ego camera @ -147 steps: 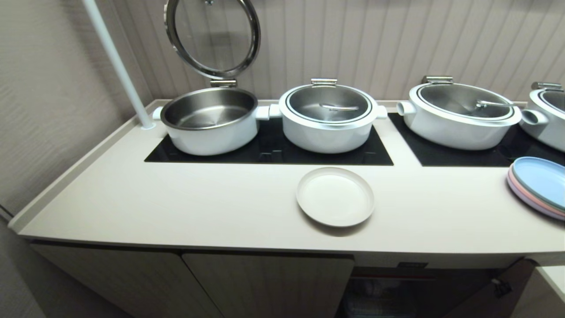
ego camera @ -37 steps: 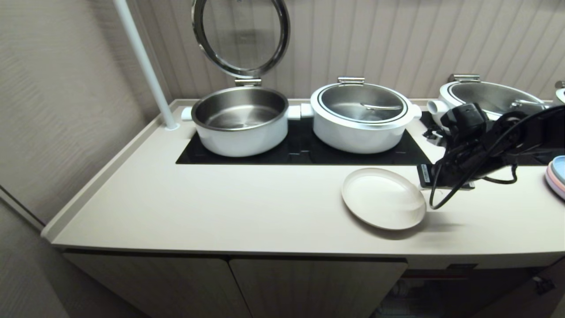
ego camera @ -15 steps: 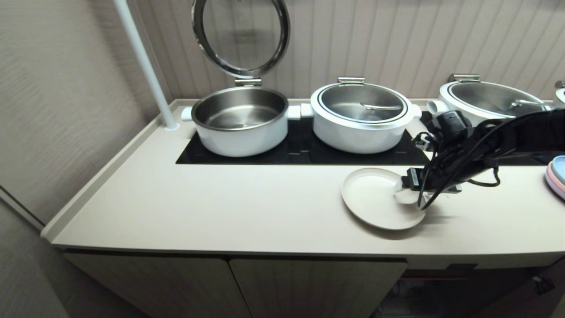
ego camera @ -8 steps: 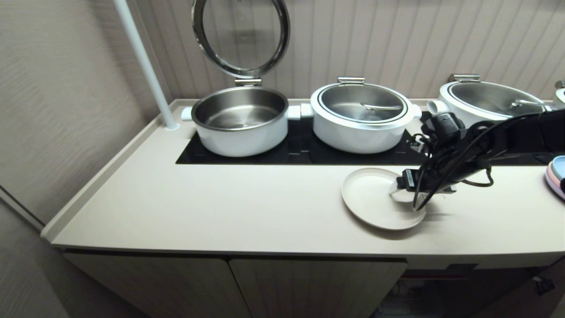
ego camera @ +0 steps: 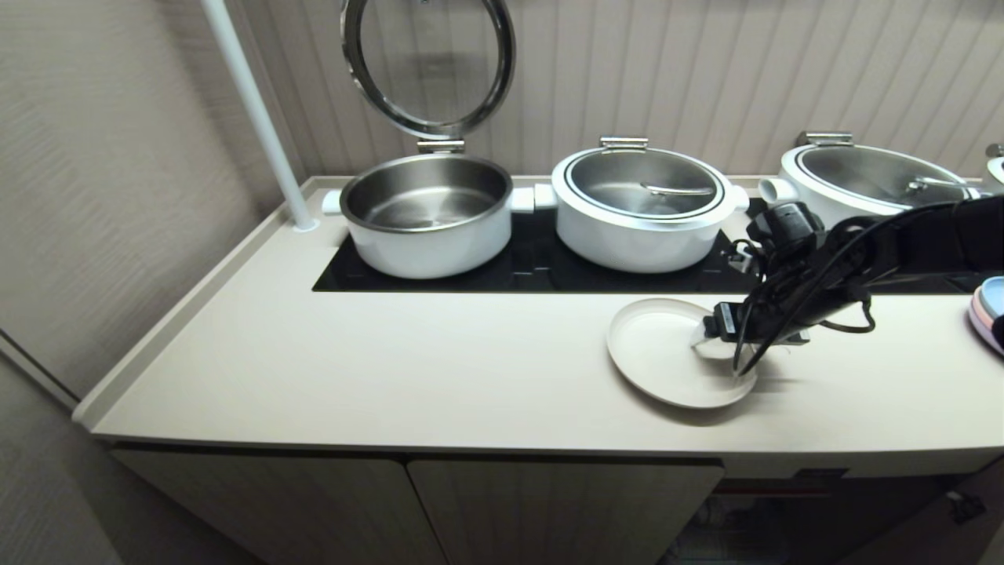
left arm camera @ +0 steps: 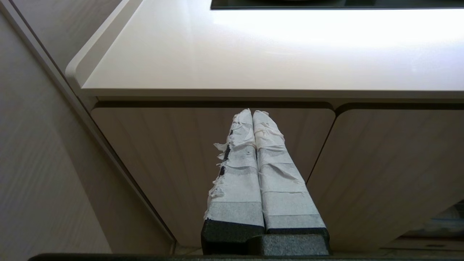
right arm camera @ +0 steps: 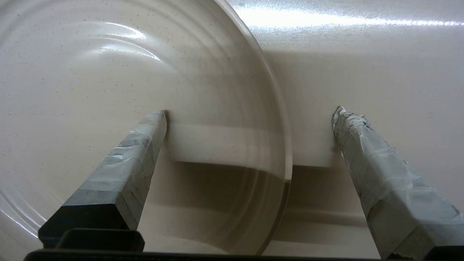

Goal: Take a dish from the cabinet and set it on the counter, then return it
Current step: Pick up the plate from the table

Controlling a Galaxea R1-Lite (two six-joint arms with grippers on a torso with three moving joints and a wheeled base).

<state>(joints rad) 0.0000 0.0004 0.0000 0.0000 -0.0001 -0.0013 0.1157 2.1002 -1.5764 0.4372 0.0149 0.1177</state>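
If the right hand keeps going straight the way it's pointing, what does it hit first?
Probably the dish: the open right hand straddles its rim, one finger over the dish, the other over the counter.

Cream counter (ego camera: 439, 369) with a built-in black cooktop (ego camera: 533, 271)

Dish (ego camera: 667, 361) sits flat under the right gripper (ego camera: 718, 345); pots beyond it, pastel plates (ego camera: 990, 310) back along its arm.

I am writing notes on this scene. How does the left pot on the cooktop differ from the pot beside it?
The left pot has its glass lid raised upright on a hinge, so its bare steel inside shows; the middle pot has its lid down, lying flat with a handle on top. The left pot stands nearer the white pole; the middle pot nearer the dish. Both are round, white-walled and stand on the black cooktop.
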